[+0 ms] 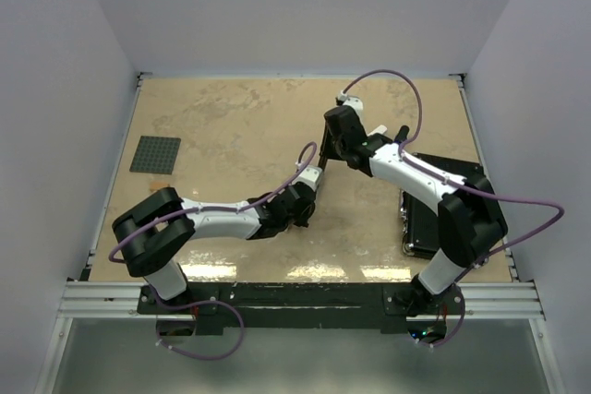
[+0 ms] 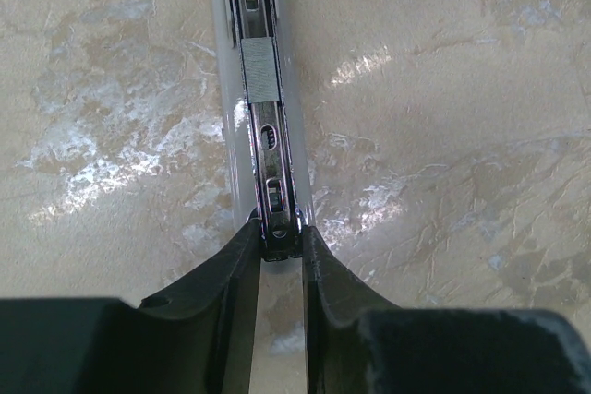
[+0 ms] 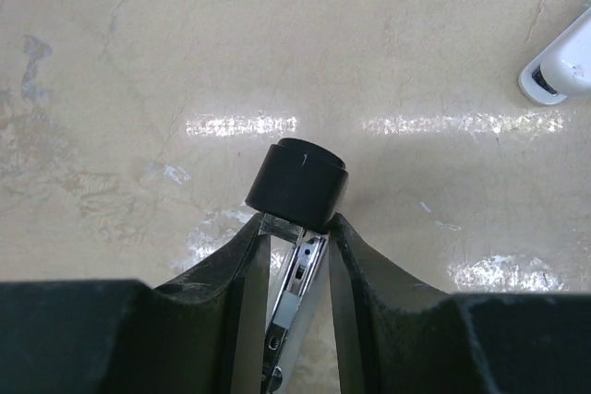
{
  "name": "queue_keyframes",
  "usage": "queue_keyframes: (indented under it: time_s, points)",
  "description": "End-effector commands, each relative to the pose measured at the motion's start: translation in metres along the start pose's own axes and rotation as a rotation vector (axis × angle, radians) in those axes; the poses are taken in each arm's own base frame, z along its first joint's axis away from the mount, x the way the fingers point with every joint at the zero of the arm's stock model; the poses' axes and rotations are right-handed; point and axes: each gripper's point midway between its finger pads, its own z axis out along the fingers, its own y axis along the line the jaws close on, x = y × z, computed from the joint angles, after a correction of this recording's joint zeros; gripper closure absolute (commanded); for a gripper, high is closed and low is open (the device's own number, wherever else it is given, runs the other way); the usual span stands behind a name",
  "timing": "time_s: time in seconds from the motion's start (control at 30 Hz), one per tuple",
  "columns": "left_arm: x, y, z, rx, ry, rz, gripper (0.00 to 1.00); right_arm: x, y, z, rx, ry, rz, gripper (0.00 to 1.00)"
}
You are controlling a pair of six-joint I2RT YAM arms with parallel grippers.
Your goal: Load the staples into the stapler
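Observation:
The stapler (image 1: pixel 318 175) is a slim black and chrome thing at the table's middle, held between both arms. In the left wrist view its open chrome channel (image 2: pixel 268 149) runs straight away from me. A short grey ribbed strip of staples (image 2: pixel 261 71) lies in that channel. My left gripper (image 2: pixel 280 244) is shut on the channel's near end. In the right wrist view my right gripper (image 3: pixel 295 228) is shut on the stapler just below its black round-ended head (image 3: pixel 297 184). The chrome rail (image 3: pixel 288 306) passes down between the fingers. No staple box shows.
A dark grey studded plate (image 1: pixel 155 154) lies at the table's left. A black flat case (image 1: pixel 429 223) sits under the right arm by the right edge. A white rounded object (image 3: pixel 559 66) lies on the beige tabletop beyond the right gripper.

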Motion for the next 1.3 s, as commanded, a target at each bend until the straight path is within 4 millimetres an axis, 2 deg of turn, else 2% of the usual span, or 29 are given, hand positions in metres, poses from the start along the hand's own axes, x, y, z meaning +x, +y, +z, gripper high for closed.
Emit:
queue_keyframes:
  time_s: [0.0,0.03,0.1,0.13,0.23,0.3,0.43,0.5,0.73,0.83,1.0,1.27]
  points:
    - [-0.033,0.001,0.002,0.007,-0.150,-0.046,0.97,0.022,0.018,-0.017,-0.035,0.001,-0.009,0.74]
    - [-0.033,0.000,0.001,0.010,-0.154,-0.045,0.97,0.030,0.021,-0.019,-0.036,0.005,-0.026,0.74]
    - [-0.033,0.001,0.001,0.017,-0.161,-0.050,0.97,0.030,0.024,-0.024,-0.046,-0.020,-0.030,0.72]
    - [-0.032,0.000,0.001,0.021,-0.161,-0.050,0.97,0.038,0.023,-0.025,-0.050,-0.012,-0.041,0.71]
    - [-0.031,0.001,0.000,0.025,-0.167,-0.053,0.97,0.043,0.022,-0.027,-0.062,-0.020,-0.059,0.68]
    - [-0.029,0.001,-0.001,0.033,-0.169,-0.055,0.97,0.043,0.021,-0.029,-0.069,-0.030,-0.075,0.66]
    - [-0.025,0.003,-0.001,0.031,-0.163,-0.061,0.97,0.044,0.021,-0.035,-0.100,-0.049,-0.097,0.55]
    - [-0.023,0.004,-0.001,0.031,-0.162,-0.063,0.97,0.040,0.023,-0.038,-0.120,-0.070,-0.096,0.52]
    - [-0.022,0.003,-0.001,0.041,-0.166,-0.070,0.97,0.049,0.025,-0.039,-0.174,-0.088,-0.115,0.41]
    - [-0.022,0.003,-0.001,0.042,-0.169,-0.070,0.97,0.053,0.023,-0.038,-0.181,-0.091,-0.121,0.39]
    - [-0.020,0.005,-0.001,0.038,-0.168,-0.073,0.95,0.051,0.030,-0.039,-0.227,-0.106,-0.112,0.38]
    - [-0.026,0.005,-0.007,0.050,-0.202,-0.100,0.91,0.065,0.037,-0.041,-0.303,-0.096,-0.111,0.36]
